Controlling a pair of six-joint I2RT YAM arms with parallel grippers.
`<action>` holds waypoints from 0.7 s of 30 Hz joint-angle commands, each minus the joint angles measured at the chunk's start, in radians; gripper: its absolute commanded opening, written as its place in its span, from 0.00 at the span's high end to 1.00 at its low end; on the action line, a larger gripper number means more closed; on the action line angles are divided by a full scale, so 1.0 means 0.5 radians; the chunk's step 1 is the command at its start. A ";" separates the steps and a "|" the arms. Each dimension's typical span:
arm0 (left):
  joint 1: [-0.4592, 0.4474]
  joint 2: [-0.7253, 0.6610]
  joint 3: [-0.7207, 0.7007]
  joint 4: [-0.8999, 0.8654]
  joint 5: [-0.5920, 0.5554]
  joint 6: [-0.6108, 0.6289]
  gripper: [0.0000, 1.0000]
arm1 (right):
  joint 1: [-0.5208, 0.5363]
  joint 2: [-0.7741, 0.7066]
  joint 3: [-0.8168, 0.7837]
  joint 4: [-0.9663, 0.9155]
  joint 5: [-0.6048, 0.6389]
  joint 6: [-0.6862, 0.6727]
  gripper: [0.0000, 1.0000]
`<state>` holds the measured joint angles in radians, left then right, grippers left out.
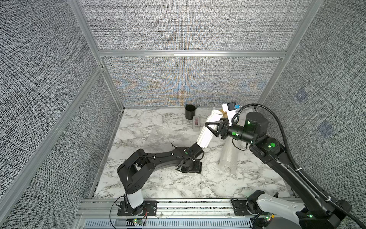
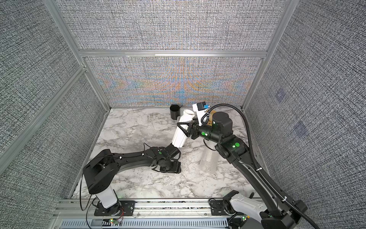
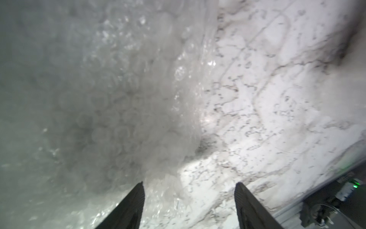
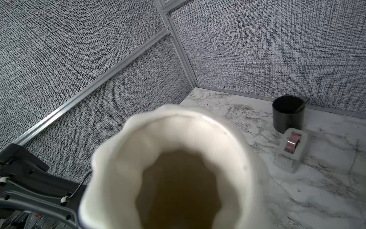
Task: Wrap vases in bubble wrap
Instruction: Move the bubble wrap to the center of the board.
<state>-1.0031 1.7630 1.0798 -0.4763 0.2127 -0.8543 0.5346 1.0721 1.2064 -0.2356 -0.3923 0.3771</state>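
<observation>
In both top views, right of centre, we see the right gripper (image 1: 210, 127) clamped on the tilted tall vase (image 1: 206, 137). Rolled bubble wrap (image 1: 227, 158) lies lower right of it.

In the left wrist view, the left gripper (image 3: 190, 184) has its jaws apart, and the wrap fills the frame's left.

In the right wrist view, the vase's mouth sits lower centre.

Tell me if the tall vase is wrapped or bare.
Bare. In both top views the tall vase shows plain white ribs where the right gripper clamps it, and the right wrist view shows its mouth uncovered.
</observation>
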 commanded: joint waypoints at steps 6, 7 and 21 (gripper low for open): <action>-0.015 -0.098 0.040 0.072 -0.133 -0.046 0.27 | -0.068 -0.050 0.075 -0.443 0.239 -0.011 1.00; -0.007 -0.149 0.007 0.068 -0.171 -0.048 0.27 | -0.074 -0.061 0.068 -0.472 0.244 -0.024 1.00; 0.339 -0.680 -0.385 -0.009 -0.423 0.019 0.25 | 0.101 0.177 -0.250 -0.395 0.402 0.632 1.00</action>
<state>-0.8665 1.4532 0.9047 -0.4603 0.0509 -0.8665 0.5522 1.1271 1.1027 -0.5327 -0.1856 0.5644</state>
